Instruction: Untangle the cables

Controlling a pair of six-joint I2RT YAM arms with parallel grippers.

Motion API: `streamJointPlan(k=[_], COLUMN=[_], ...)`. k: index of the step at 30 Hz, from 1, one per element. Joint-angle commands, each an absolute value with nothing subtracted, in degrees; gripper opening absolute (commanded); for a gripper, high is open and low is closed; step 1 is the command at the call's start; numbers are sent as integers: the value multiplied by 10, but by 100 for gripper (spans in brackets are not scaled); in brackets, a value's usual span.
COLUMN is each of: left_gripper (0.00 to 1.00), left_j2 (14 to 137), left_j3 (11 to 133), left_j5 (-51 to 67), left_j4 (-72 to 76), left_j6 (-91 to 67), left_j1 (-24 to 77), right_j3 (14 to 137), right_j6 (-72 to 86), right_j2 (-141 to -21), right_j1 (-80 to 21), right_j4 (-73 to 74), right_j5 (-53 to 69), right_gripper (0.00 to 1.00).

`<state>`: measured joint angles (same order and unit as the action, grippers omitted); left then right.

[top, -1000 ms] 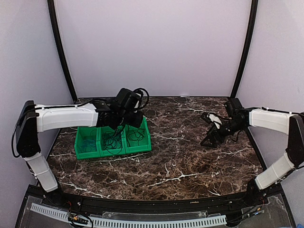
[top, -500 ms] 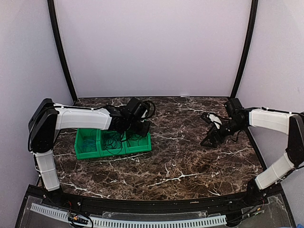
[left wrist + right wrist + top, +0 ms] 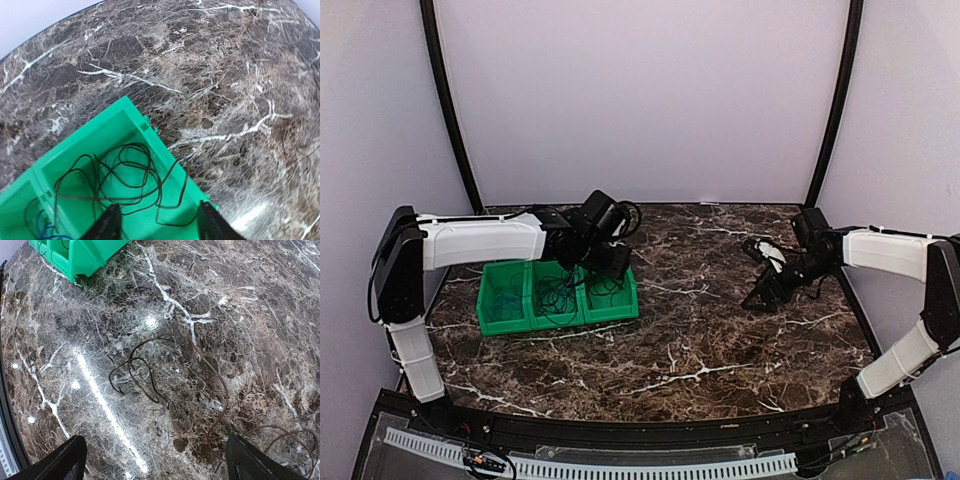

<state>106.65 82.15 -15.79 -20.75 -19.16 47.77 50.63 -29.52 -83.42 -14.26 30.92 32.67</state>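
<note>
A black cable (image 3: 120, 175) lies in loose loops in the end compartment of the green bin (image 3: 150, 135), and one loop hangs over the rim. My left gripper (image 3: 157, 222) hovers just above it, open, with nothing between its fingers (image 3: 107, 225). A bit of blue cable (image 3: 42, 227) shows in the neighbouring compartment. From above, my left gripper (image 3: 605, 262) is over the bin's right end. Another thin dark cable (image 3: 137, 375) lies looped on the marble, and one strand (image 3: 222, 395) runs toward my right gripper (image 3: 160, 460), which is wide open above it.
The green three-compartment bin (image 3: 558, 318) stands at the left of the marble table, and its corner (image 3: 75, 255) shows in the right wrist view. My right gripper (image 3: 765, 275) hangs low over the table's right side. Curved black frame posts rise at the back corners.
My left gripper has opened and let the black cable drop into the bin's right compartment. The arm came down over the bin. The right arm has not moved.
</note>
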Motion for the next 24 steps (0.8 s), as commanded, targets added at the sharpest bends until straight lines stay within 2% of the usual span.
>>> streamJointPlan(k=[1,4,9,14,24], left_gripper=[67,72,69,56,44], left_j2=[994,967,939,953,1025], left_j3=[834,814,778,768,810], left_j5=[-196,-204,-190,-158,-124], left_j4=[-296,-309,-311,-300,-318], left_j6=[-181,-175,-181,-178,-166], left_j1=[475,469,436,419,376], right_j3=[506,506,505,504,502], right_j6=[-298,-299,-299,-299,-300], right_j2=[-839,-839,-836,-836,-834], right_j1=[-149,-151,-152,-152,-152], right_j4=[315,316,315,315,314], right_j5=[336,335,332,331,327], right_gripper=[99,99,99,99,99])
